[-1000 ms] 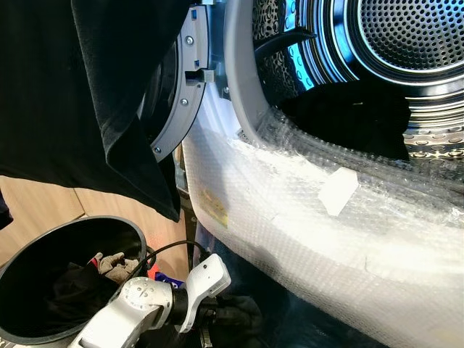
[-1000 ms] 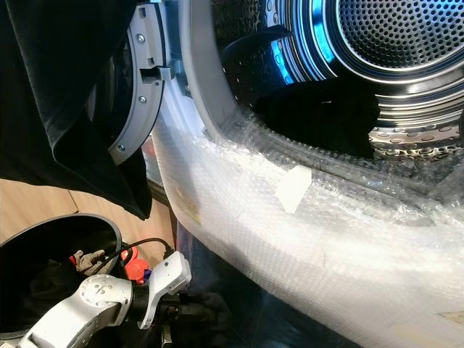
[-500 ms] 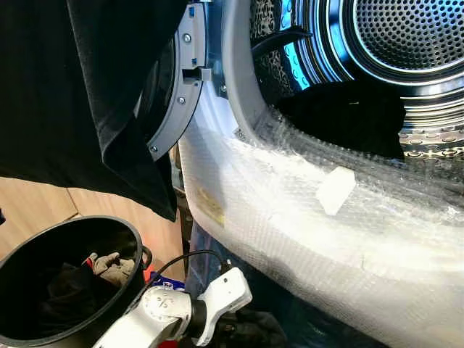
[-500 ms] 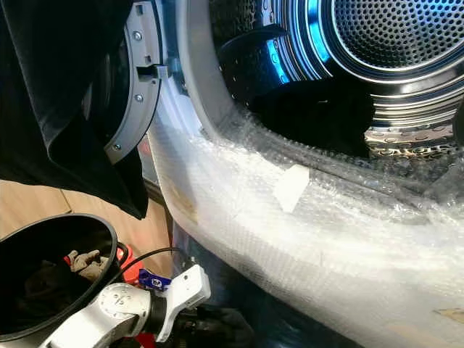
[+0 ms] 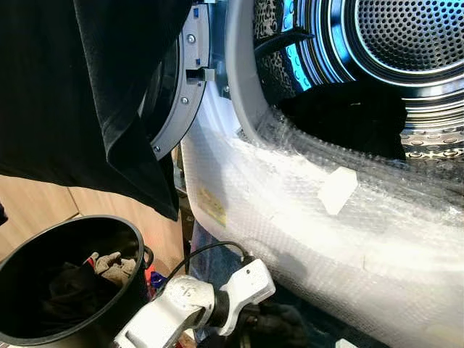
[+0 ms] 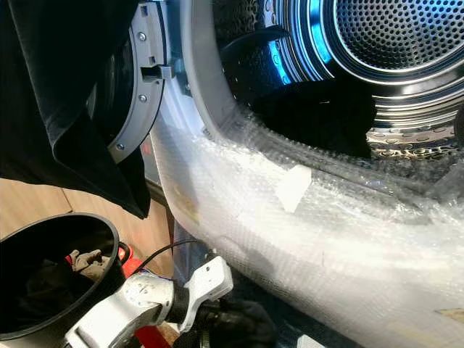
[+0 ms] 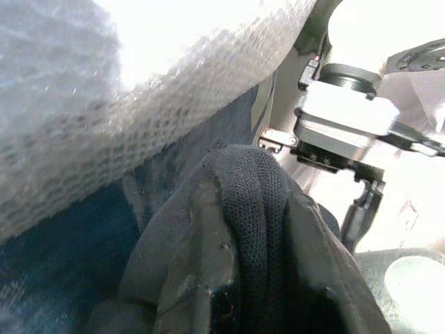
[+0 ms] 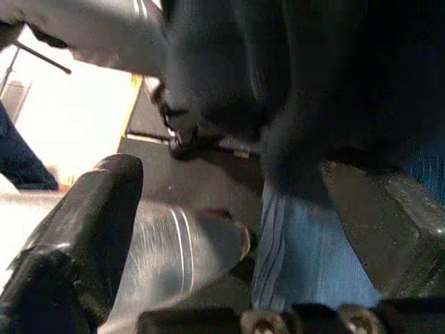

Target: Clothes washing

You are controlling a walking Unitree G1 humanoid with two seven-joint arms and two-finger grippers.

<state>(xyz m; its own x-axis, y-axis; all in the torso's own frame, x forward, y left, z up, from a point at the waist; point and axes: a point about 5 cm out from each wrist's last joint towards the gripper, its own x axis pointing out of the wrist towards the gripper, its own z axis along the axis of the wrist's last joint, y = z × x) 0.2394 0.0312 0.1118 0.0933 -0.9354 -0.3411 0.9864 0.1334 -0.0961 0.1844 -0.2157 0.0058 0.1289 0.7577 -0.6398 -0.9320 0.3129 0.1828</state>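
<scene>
Gripping: left gripper (image 7: pixel 229 278), fingers clamped on a bunched black knit garment (image 7: pixel 243 209), low beside the bubble-wrapped white washing machine front (image 5: pixel 304 217).
Drum: round steel drum (image 5: pixel 406 43) holds dark laundry (image 5: pixel 348 116).
Bin: round black laundry bin (image 5: pixel 43 239), near left.
Right gripper (image 8: pixel 229 229): fingers apart.

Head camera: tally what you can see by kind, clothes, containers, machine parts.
Dark garments: 4 (hanging black cloth, pile in drum, piece at left gripper, black cloth in the bucket)
Glove in the bucket: 1
Buckets: 1
Washer drums: 1
Washer doors: 1
Total: 8
</scene>
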